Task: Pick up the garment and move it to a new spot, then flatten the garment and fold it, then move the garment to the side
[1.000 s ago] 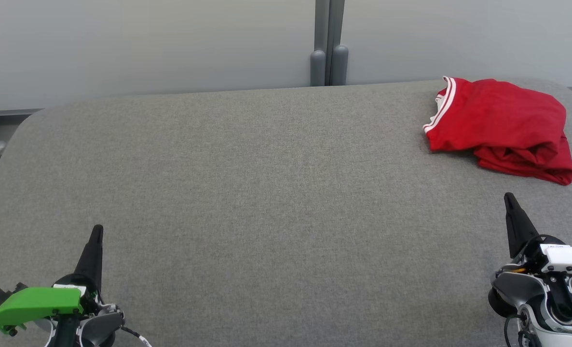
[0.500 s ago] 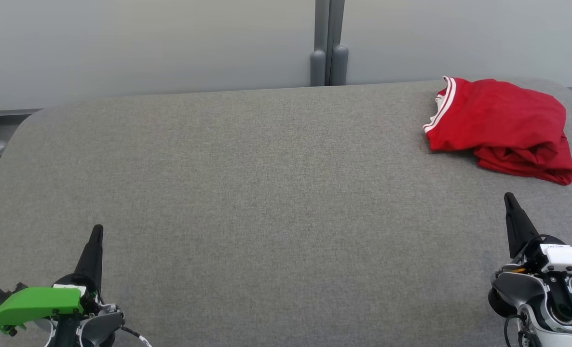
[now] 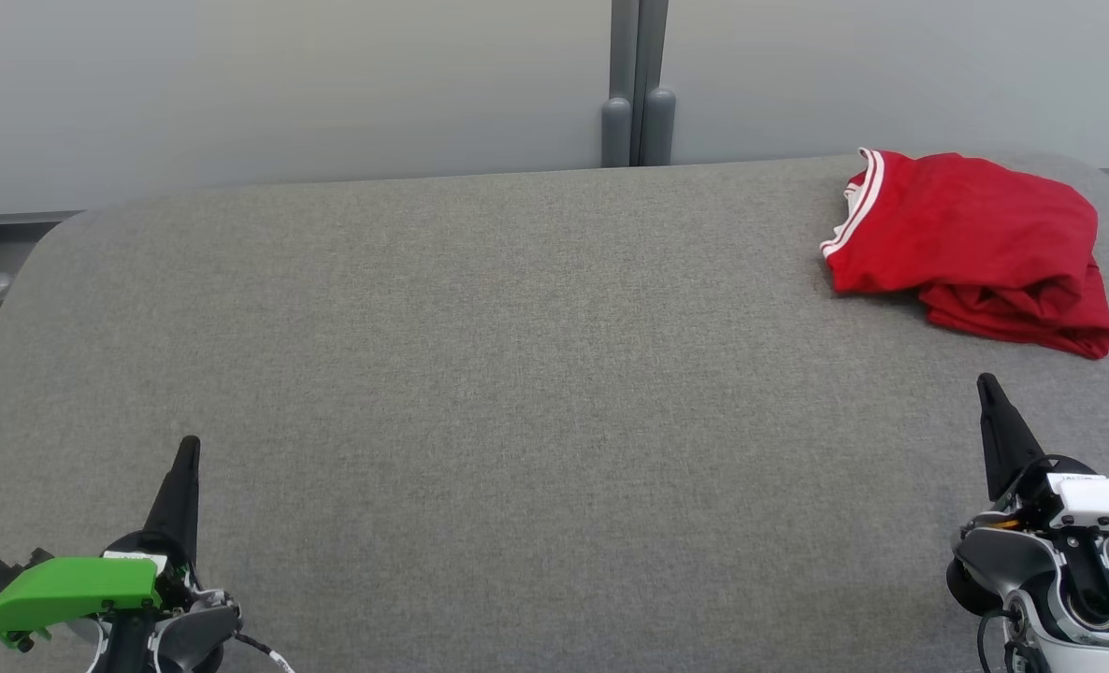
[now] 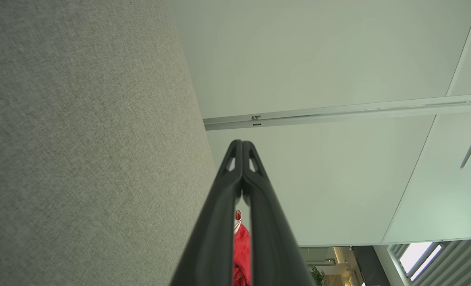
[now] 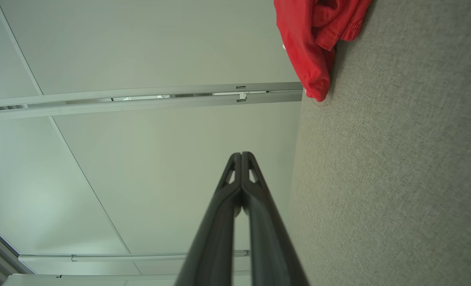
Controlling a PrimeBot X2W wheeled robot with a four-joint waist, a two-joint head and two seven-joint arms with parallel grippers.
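Nothing moved: left arm [image 3: 157, 598], right arm [image 3: 1050, 551] low, jaws closed

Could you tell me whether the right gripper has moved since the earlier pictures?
No. The right gripper keeps its tip at the same spot against the grey table, just short of the red garment and its near edge.

The garment [image 3: 971, 248] lies on the tabletop [image 3: 517, 374] at its far right corner. The left pincer [image 3: 189, 443] is over the near left area. The right pincer [image 3: 986, 381] is over the near right area, on the near side of the garment and apart from it. A wall [image 3: 283, 84] stands behind the far edge, with a post [image 3: 637, 112] at its middle.
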